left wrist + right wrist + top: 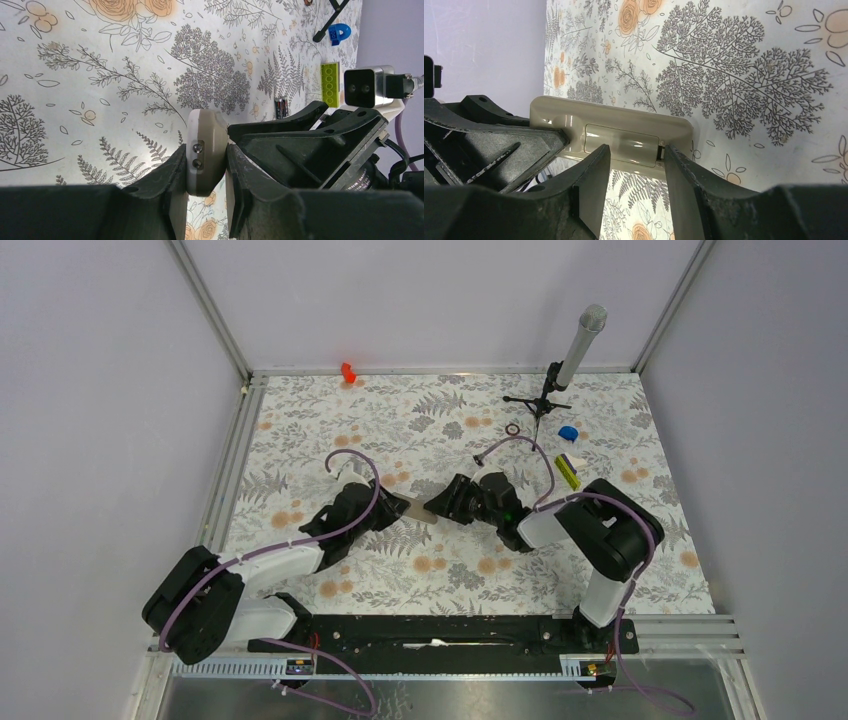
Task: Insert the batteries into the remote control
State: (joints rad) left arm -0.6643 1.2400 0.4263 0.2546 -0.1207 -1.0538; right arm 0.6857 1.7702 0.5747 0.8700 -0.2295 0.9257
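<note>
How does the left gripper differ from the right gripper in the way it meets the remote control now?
The left gripper is shut on one end of the remote control; the right gripper stands half open. The left gripper pinches it across its thickness; the right gripper's fingers flank the battery cover on its broad face, and contact is unclear. Both meet the same remote control.

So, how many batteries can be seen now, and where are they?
2, it seems: the batteries lie side by side on the table next to the yellow-green brick, beyond the remote control. They are tiny here.
</note>
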